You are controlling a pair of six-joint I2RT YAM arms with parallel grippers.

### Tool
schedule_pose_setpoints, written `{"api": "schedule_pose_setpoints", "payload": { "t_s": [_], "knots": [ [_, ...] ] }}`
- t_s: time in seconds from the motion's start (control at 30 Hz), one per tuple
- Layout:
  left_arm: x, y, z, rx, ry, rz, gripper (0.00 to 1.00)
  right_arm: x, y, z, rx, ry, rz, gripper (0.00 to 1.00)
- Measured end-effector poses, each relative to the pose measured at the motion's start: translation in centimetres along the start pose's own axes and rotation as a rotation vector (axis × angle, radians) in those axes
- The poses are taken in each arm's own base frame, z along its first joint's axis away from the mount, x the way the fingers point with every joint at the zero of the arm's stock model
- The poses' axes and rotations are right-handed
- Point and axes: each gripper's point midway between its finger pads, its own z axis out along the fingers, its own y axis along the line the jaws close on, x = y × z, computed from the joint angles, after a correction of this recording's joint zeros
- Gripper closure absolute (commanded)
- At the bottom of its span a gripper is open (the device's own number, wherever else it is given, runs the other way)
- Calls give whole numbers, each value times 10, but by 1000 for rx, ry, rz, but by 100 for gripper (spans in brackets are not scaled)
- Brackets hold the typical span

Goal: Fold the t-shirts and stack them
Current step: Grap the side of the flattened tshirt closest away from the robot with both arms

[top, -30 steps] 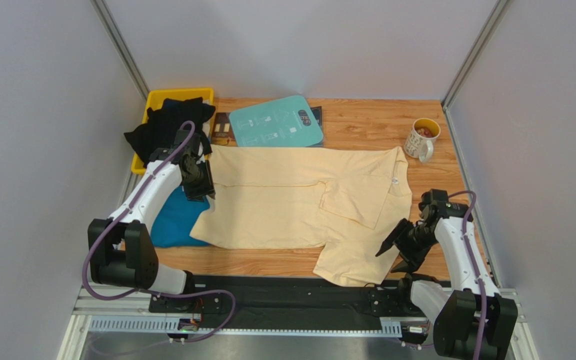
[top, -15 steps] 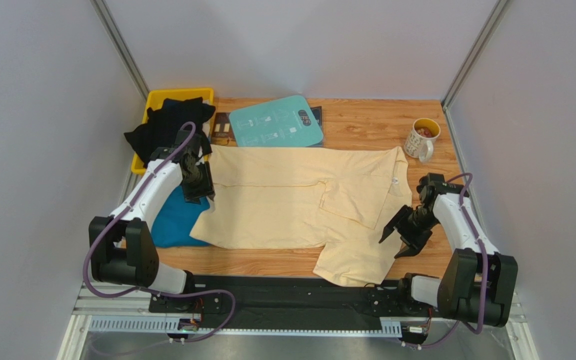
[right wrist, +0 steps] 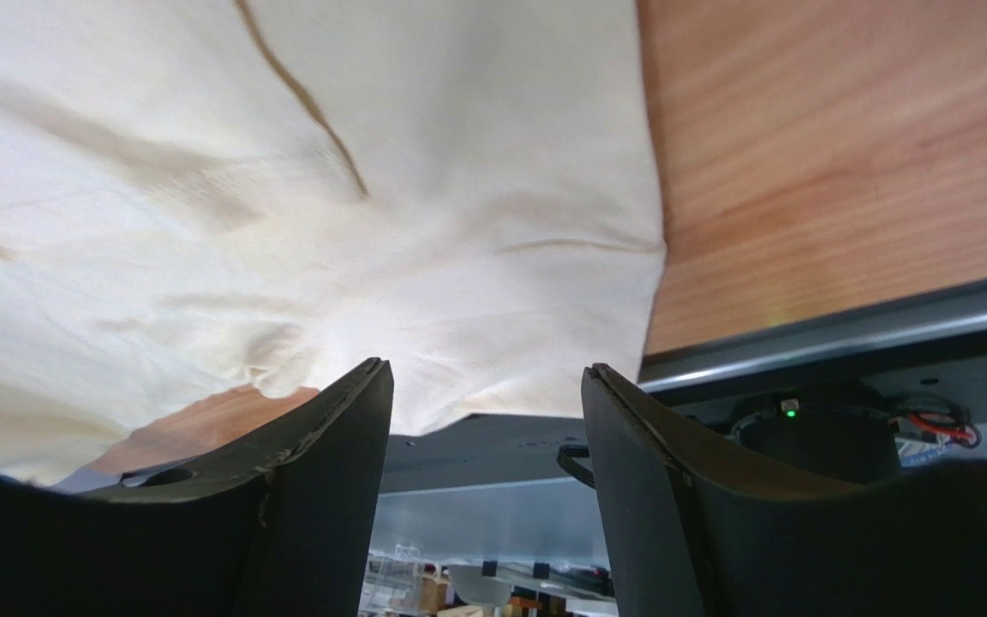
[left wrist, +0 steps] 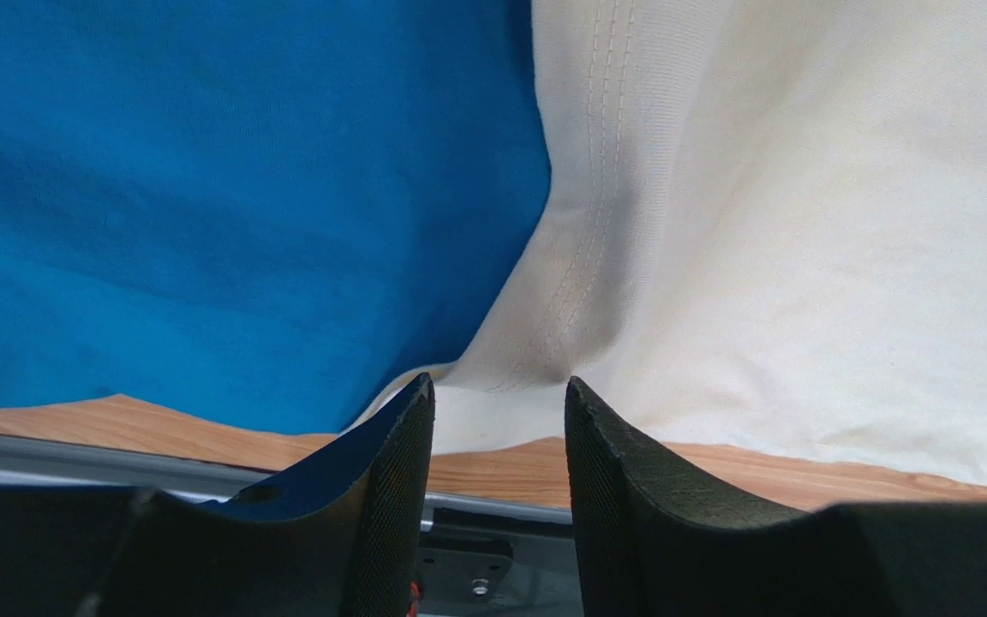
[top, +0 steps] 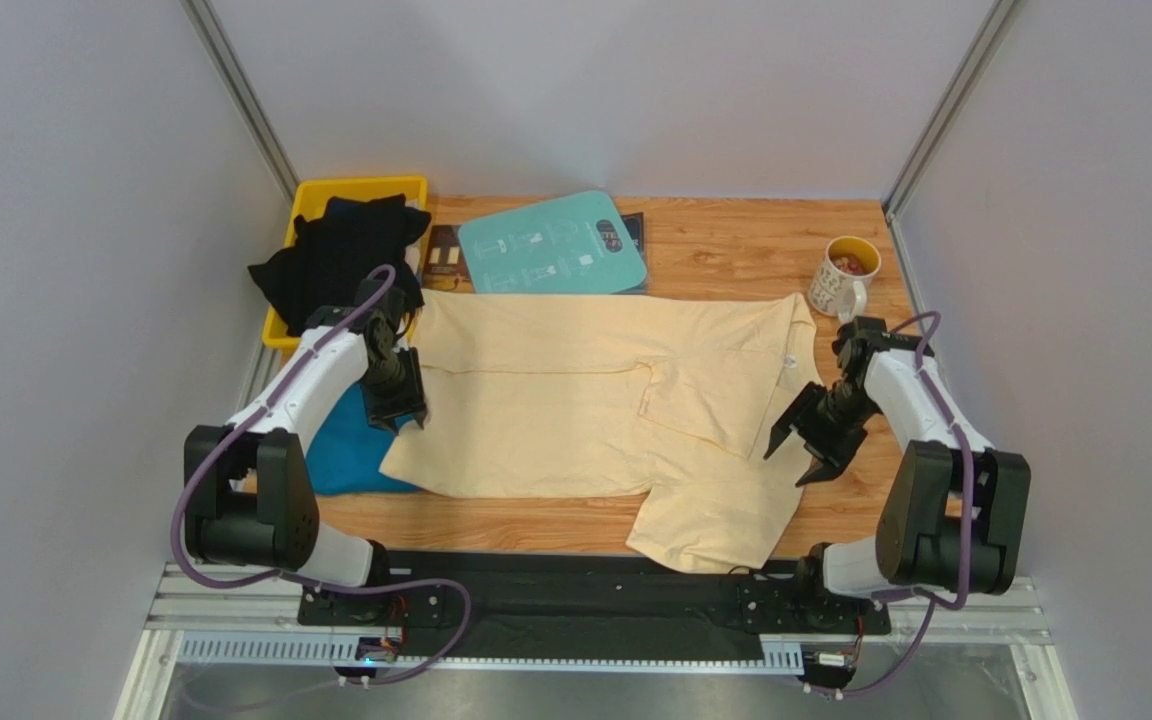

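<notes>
The pale cream-yellow t-shirt (top: 582,393) lies spread across the middle of the table, with one flap folded over and its lower right part hanging toward the near edge. Its left edge overlaps the teal-blue t-shirt (top: 333,458). Black t-shirts (top: 336,252) are heaped in the yellow bin (top: 312,192). My left gripper (top: 394,405) is open over the cream shirt's left hem (left wrist: 563,321), beside the blue cloth (left wrist: 203,193), and holds nothing. My right gripper (top: 799,452) is open just above the cream shirt's right edge (right wrist: 331,193), also holding nothing.
A rigid teal board (top: 552,243) with white print lies at the back centre on dark cards. A mug (top: 844,276) stands at the back right. Bare wood (right wrist: 833,142) shows to the right of the shirt, and a metal rail runs along the near edge.
My right gripper has moved away from the near edge, up along the cream shirt's right side. My left gripper has shifted slightly toward the near edge along the left hem.
</notes>
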Motion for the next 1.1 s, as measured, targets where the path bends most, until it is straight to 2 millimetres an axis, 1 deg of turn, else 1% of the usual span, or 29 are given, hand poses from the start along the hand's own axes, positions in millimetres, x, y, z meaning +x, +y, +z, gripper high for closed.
{"api": "schedule_pose_setpoints", "payload": {
  "t_s": [0.13, 0.23, 0.37, 0.47, 0.53, 0.67, 0.83, 1.1],
  "knots": [
    [-3, -1, 3, -4, 19, 11, 51, -33, 22, -6, -27, -49, -25, 39],
    [-3, -1, 8, -11, 37, 21, 51, -48, 31, -4, -39, -68, -34, 39],
    [0, 2, 10, -22, 44, 28, 51, -51, 30, 1, -26, -55, -40, 39],
    [8, 7, 14, -39, 70, 33, 51, -51, 29, 6, -17, -39, -42, 39],
    [10, 9, 14, -50, 76, 37, 50, -51, 29, 9, -15, -28, -42, 39],
    [6, 17, 7, -85, 73, 54, 50, -51, 30, 14, -18, -5, -38, 39],
    [-2, 19, -3, -98, 56, 63, 51, -53, 36, 20, -33, 23, -35, 39],
    [10, 23, -8, -109, 98, 63, 52, -56, 42, 21, -58, 26, -37, 39]
  ]
}}
